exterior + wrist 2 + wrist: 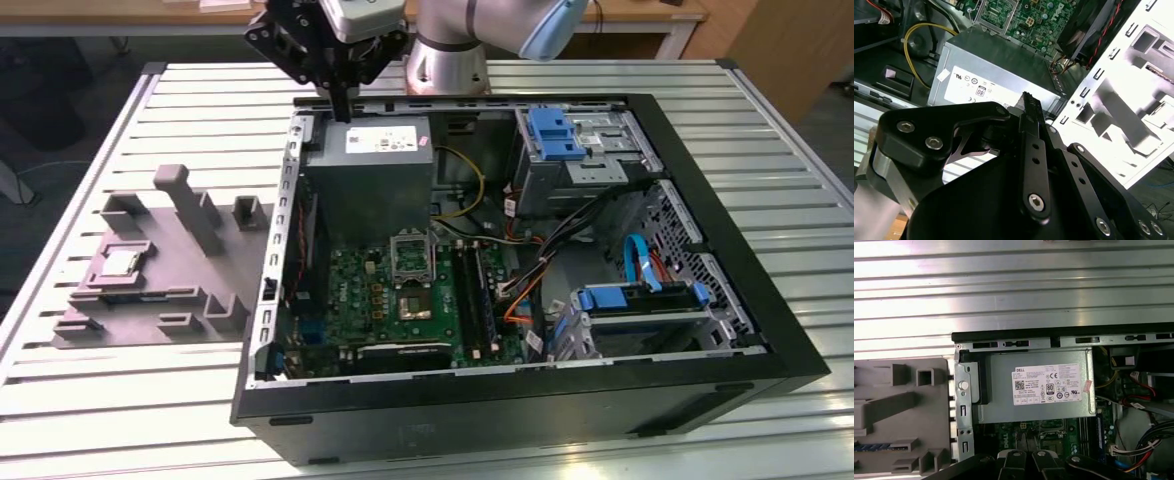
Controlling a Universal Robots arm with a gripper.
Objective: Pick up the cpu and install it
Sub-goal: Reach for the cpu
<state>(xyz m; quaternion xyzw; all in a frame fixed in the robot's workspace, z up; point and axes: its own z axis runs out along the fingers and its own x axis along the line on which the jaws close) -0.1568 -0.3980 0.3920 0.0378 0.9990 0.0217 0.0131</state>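
The cpu (123, 262), a small pale square chip, lies in a recess of the grey holder block (147, 300) on the table, at the exterior view's left of the open computer case. My gripper (343, 112) hangs above the grey power supply (370, 165) at the case's far corner, well away from the cpu. Its fingers are shut with nothing between them. In the second wrist view the gripper (1030, 98) points at the power supply (989, 70). The silver framed socket (411, 255) sits on the green motherboard (400, 300) inside the case.
The black case rim (467, 100) surrounds drive cages with blue latches (554, 135) and loose cables (534, 260). The holder block has one tall post (187, 205). The first wrist view looks down on the power supply (1034, 385), the holder block (899, 410) and the slatted metal table (1004, 290).
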